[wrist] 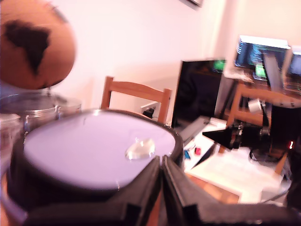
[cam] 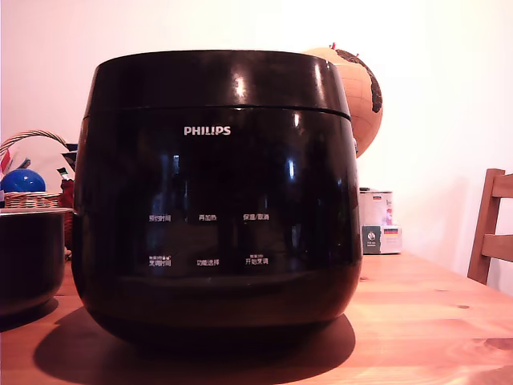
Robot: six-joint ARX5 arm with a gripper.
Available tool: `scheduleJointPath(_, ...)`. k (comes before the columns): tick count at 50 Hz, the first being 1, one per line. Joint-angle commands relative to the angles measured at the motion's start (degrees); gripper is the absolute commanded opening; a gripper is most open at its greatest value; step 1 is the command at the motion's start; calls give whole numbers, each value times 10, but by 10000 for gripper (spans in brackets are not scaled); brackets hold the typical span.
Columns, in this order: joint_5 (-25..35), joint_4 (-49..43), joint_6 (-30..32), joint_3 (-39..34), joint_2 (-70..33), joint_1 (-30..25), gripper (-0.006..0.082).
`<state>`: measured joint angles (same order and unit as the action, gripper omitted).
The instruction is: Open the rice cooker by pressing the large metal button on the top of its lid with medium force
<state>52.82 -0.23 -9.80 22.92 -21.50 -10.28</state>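
The glossy black rice cooker (cam: 216, 233) with its white PHILIPS logo fills the middle of the exterior view, standing on a wooden table. Its domed lid (cam: 220, 80) sits down closed. My gripper does not show in that view. In the blurred wrist view the lid's flat top (wrist: 89, 146) reflects pale light, and the oval metal button (wrist: 139, 149) lies on it. My gripper (wrist: 161, 161) is shut with nothing between the black fingers. Its tips are still well away from the button, and only line up with the lid's near rim in this view. Contact with the lid cannot be made out.
A smaller plain black pot (cam: 28, 257) stands at the exterior view's left, with a wicker basket (cam: 32, 196) behind it. A globe (cam: 362, 88) and small boxes (cam: 378, 223) are behind the cooker, a wooden chair (cam: 490, 228) at the right. The wrist view shows a dark monitor (wrist: 197, 92).
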Motion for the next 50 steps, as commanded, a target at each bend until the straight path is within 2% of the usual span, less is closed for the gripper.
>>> scheduleJointPath(1,-7,2,43,10,-35,-17,-21)
scheduleJointPath(3,-16,2,68,21,-56,-30,-21)
scheduleJointPath(16,-89,10,130,88,-198,-143,-21)
scheduleJointPath(26,-183,42,163,121,-299,-224,-21)
scheduleJointPath(38,-235,92,178,129,-375,-260,-21)
scheduleJointPath(50,-268,93,178,129,-405,-274,-21)
